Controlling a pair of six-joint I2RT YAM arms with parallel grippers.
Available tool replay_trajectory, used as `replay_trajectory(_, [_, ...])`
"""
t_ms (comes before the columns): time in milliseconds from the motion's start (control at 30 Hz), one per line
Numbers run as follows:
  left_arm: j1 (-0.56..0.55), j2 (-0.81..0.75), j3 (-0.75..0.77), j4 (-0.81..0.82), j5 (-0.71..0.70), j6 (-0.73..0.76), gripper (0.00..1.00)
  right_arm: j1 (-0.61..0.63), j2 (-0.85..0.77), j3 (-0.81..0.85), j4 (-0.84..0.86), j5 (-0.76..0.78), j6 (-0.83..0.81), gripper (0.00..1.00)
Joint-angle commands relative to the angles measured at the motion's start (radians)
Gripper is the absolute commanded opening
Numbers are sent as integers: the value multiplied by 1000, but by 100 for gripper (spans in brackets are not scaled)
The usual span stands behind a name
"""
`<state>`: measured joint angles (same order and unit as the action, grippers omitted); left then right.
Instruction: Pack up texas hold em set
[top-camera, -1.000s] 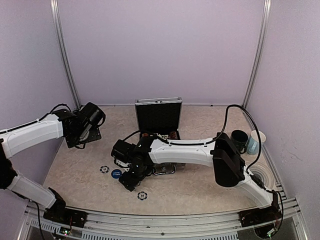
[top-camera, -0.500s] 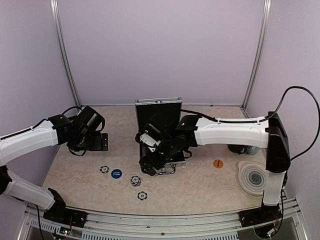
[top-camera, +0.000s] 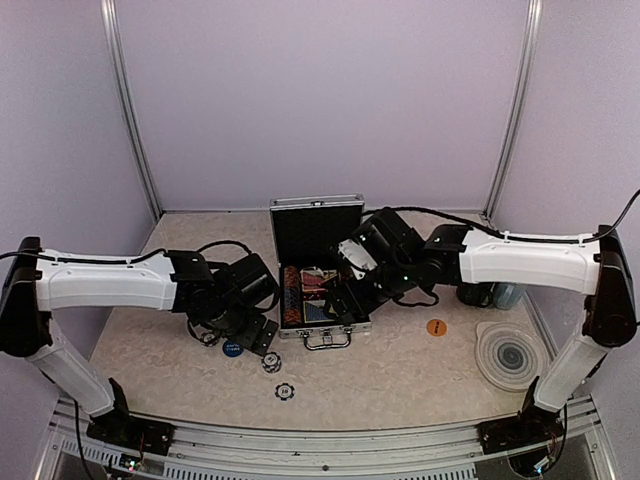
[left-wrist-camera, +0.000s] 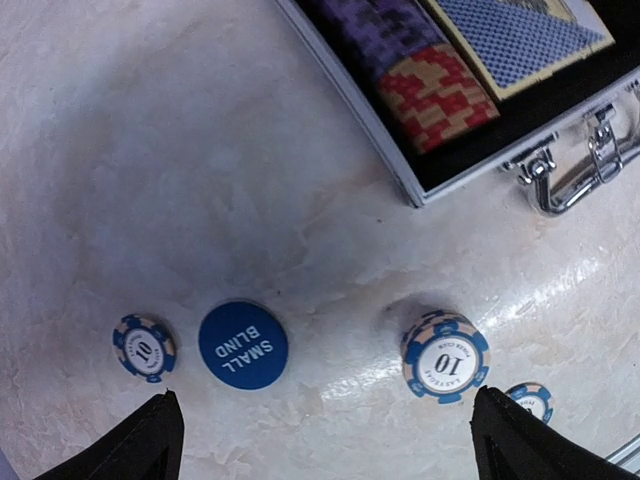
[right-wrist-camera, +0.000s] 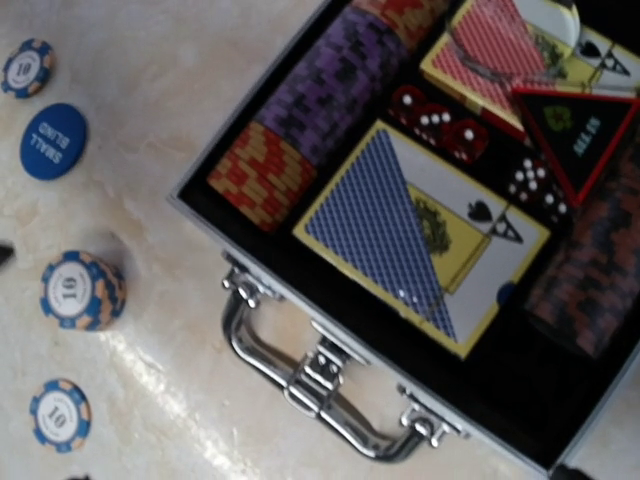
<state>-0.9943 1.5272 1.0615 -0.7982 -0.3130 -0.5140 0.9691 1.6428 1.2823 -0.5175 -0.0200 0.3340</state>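
The texas hold em set's silver case (top-camera: 318, 237) stands open at the table's middle. Its black tray holds rows of chips (right-wrist-camera: 325, 85), a blue deck (right-wrist-camera: 420, 230), a red deck (right-wrist-camera: 495, 50), dice and a black triangle (right-wrist-camera: 578, 140). On the table front-left of the case lie a blue "small blind" button (left-wrist-camera: 243, 344), a short stack of blue chips (left-wrist-camera: 445, 356) and single chips (left-wrist-camera: 145, 347) (top-camera: 285, 391). My left gripper (left-wrist-camera: 330, 445) hovers open above the button and the stack, touching neither. My right gripper (top-camera: 345, 293) hangs open over the case's front part, with its handle (right-wrist-camera: 320, 385) below.
An orange round button (top-camera: 436, 327) lies right of the case. A round grey ringed coaster (top-camera: 510, 355) sits at the front right. A dark mug (top-camera: 478, 293) and a pale-blue mug (top-camera: 506, 295) stand behind it, close to the right arm.
My right gripper left a chip stack on the table front-left of the case and drew back right, over the case. My left arm swung in from the left over the loose chips.
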Motion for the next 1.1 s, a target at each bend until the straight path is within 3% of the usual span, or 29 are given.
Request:
replay_trajectory(0, [-47,84,65,29,55,41,99,-3,-53,-48,41,12,13,99])
replay_trajectory(433, [-72,218,95,63,153,74,93,-7,-119,-126,65,43,1,99])
replay_trajectory(1067, [-64,281,67,84,180,61,73,-12,-126,-141,81,45,-11,99])
